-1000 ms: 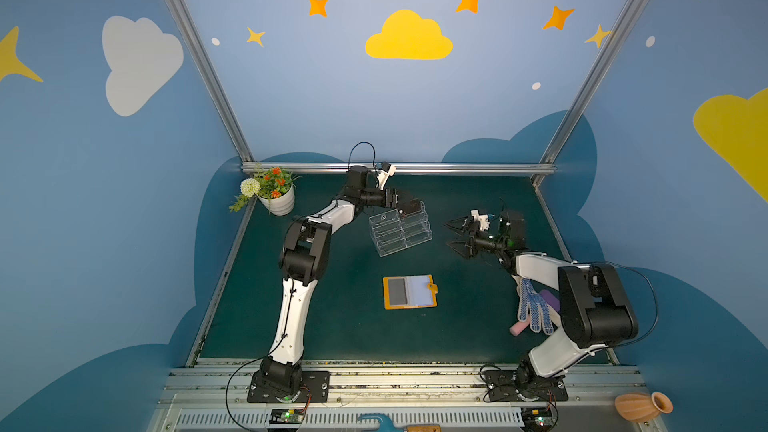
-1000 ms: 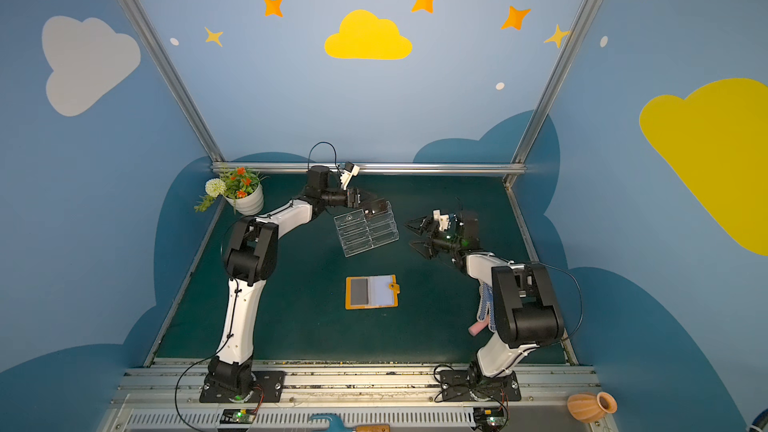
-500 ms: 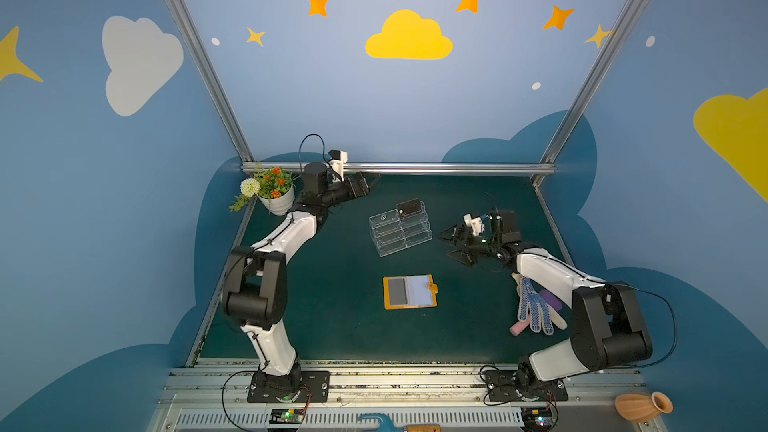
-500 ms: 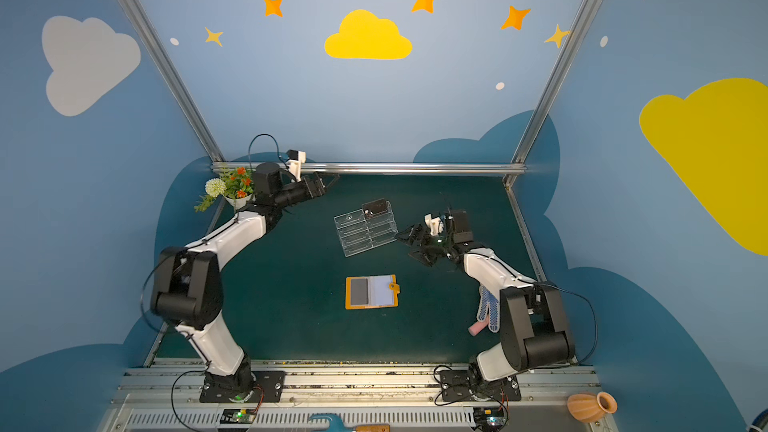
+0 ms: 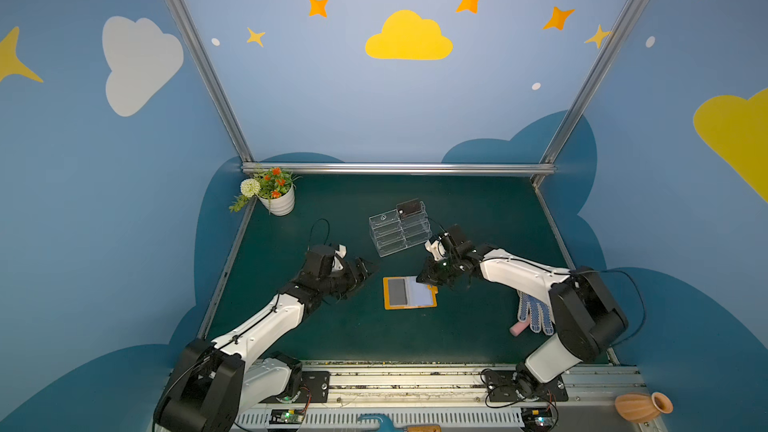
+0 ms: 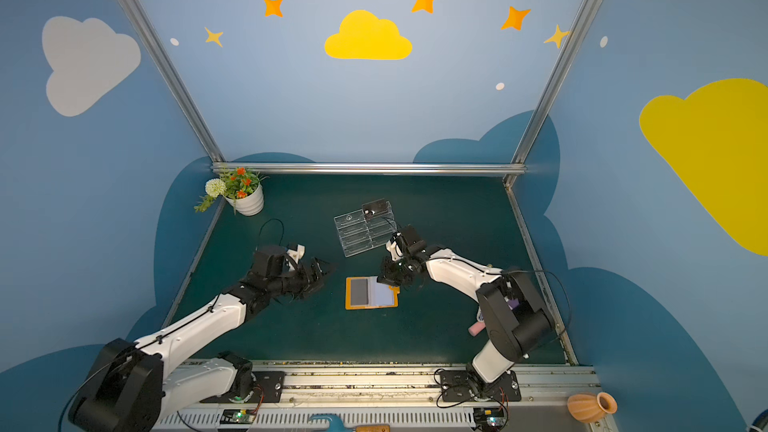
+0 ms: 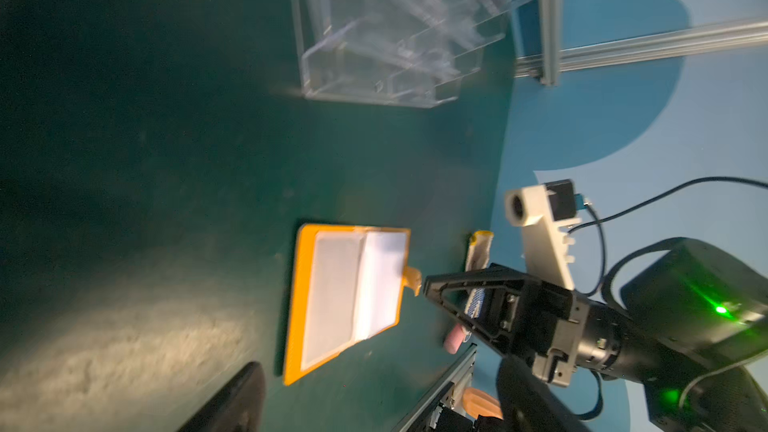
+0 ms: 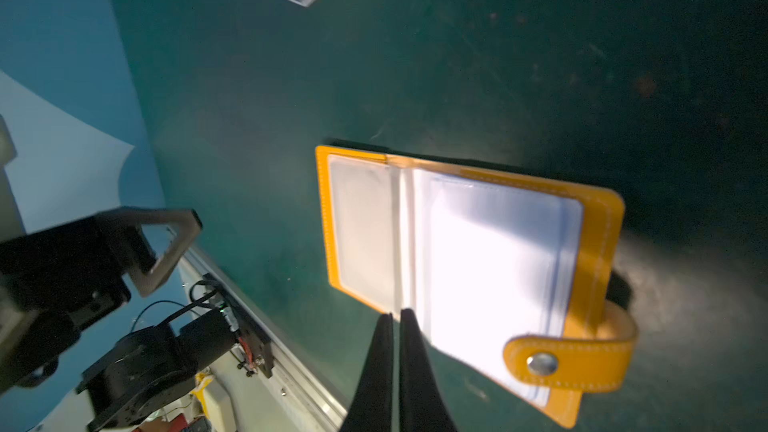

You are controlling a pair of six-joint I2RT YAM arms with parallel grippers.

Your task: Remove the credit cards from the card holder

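1. The card holder (image 5: pixel 409 293) is lying open and flat near the middle of the green table (image 5: pixel 332 338), with its clear sleeves facing up.
2. One grey credit card (image 5: pixel 397 290) is sitting in the holder's left sleeve. A second credit card (image 5: pixel 408 207) is standing in the top tier of the clear acrylic stand (image 5: pixel 395 234) behind the holder.
3. The right gripper (image 8: pixel 396 317) is hanging at the holder's edge with its fingers pressed together. Contact with the holder cannot be told.
4. The left gripper (image 5: pixel 365 273) is hanging just left of the holder, fingers apart and clear of it.

Blurred wrist views, glaring sleeves (image 8: pixel 490 268)
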